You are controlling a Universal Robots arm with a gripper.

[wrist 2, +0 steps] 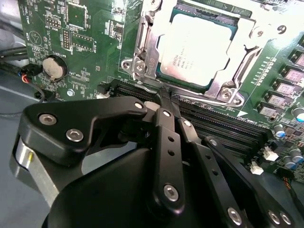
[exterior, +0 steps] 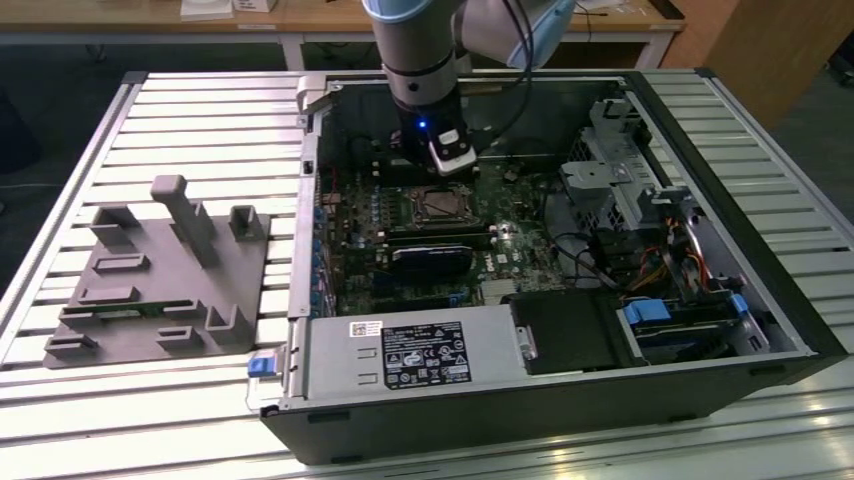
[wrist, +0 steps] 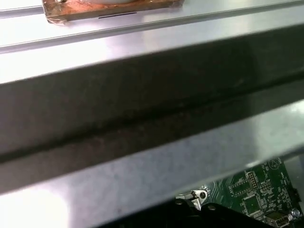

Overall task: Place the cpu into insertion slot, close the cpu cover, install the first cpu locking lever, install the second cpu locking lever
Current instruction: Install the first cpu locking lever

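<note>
My own black linkage sits closest to the lens in the second wrist view, and my gripper (wrist 2: 164, 97) has its fingers drawn together to a narrow point, holding nothing that I can see, its tip just beside the near edge of the socket. Past the tip lies the cpu (wrist 2: 197, 50), seated flat in its slot with its pale metal top facing up. The cpu cover (wrist 2: 147, 45) is down around it, the silver frame bordering the chip on all sides with its window open over the centre. I cannot tell whether the locking levers are latched. The chip I judge light, stiff and fragile underneath, best taken only by its edges; the cover is thin springy sheet metal, best pushed on its frame rather than over the chip. In the exterior view I hang over the motherboard (exterior: 387, 250) inside the open computer case (exterior: 747, 260), just above the socket, with a grey fixture block (exterior: 160, 275) well apart toward the exterior view's left.
</note>
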